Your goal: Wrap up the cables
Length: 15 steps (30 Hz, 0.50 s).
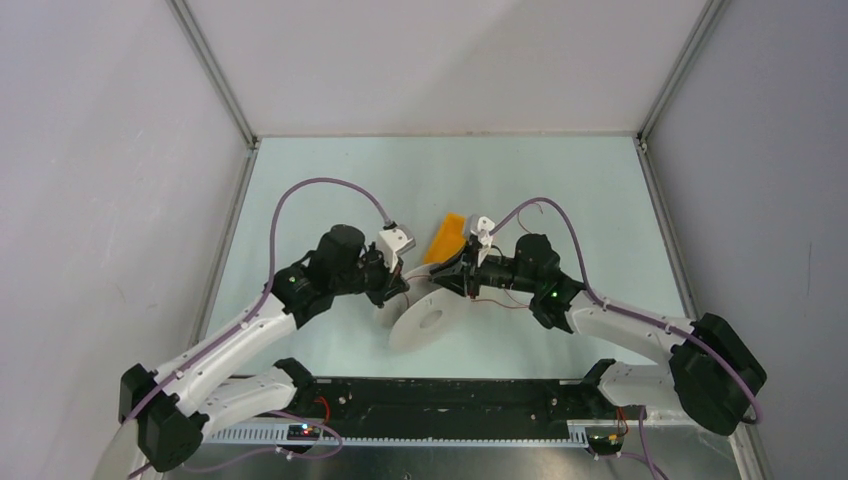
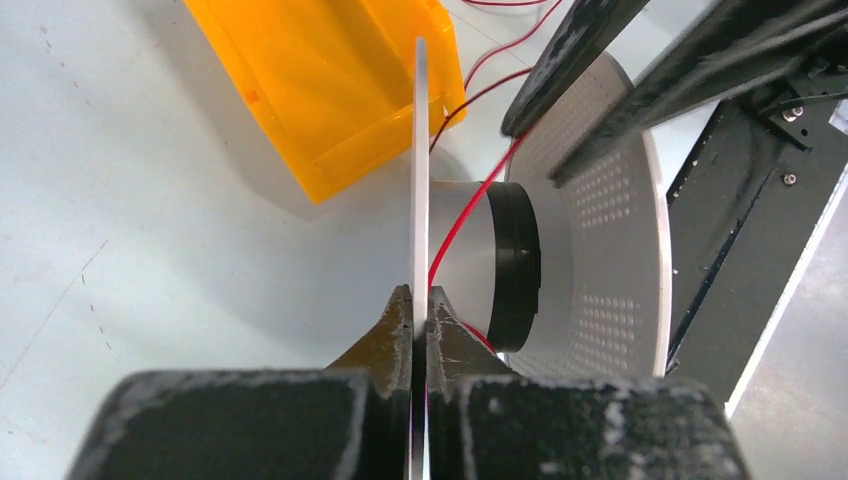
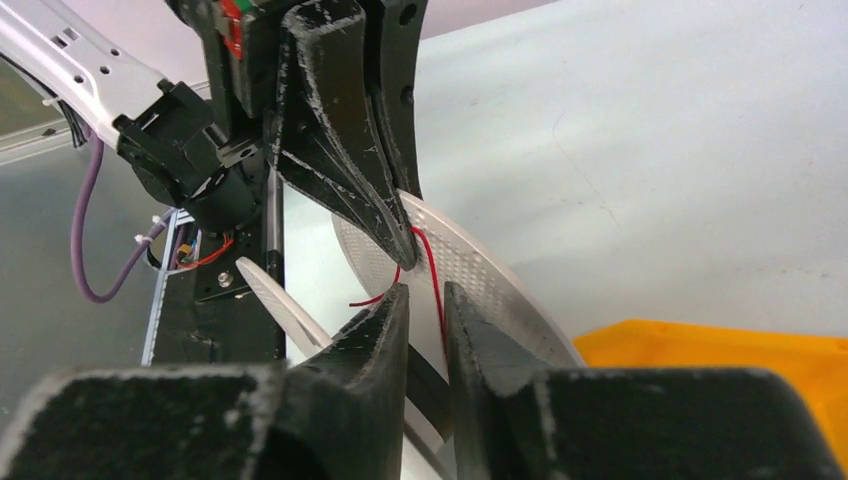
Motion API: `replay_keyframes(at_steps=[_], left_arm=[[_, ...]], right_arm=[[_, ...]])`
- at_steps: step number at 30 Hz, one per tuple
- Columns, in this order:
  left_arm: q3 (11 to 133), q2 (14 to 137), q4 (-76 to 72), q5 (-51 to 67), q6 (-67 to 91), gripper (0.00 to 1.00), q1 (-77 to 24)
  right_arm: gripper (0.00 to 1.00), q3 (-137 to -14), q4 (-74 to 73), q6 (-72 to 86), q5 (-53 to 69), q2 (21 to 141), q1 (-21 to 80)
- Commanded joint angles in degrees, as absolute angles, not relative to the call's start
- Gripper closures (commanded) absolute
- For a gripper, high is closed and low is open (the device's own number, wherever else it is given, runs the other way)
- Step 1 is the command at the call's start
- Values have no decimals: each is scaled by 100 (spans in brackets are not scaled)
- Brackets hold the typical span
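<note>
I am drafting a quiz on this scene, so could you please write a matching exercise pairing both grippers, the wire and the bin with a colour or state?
Things:
1. left gripper
2. right gripper
3. wire
4. bin

Colour or state:
A. orange
B. red
C. jaws slightly apart
D. shut on the edge of the spool

Pairs: 1-D, 2-C, 3-B, 4-A

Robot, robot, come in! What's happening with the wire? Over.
Left gripper shut on thin flange of spool. Right gripper jaws a crack apart, red wire between them. Orange bin beside spool, not blocking.
</note>
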State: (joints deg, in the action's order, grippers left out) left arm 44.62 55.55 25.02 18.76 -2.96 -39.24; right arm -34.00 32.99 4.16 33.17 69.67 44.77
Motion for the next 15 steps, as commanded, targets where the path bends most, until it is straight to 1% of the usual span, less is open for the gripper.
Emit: replay_keyframes(at_steps=[1,8,12,15], left_arm=[[4534,5179,2325,1928,-46,100,-3897],[4479,4591,2405,2052,313,100,-3897],[4595,4202,2671,1986,388,100,-3902],[4792,3929,2875,1754,461,100,-3897]], right_arm=[[70,-3393,3388,725,3245,6452,4436],[48,-3393,3123,935,3010,5381,4178],[40,-3394,2779,722,2737,4831,4114],[35,-3393,2484,620,2666,4517,4032]])
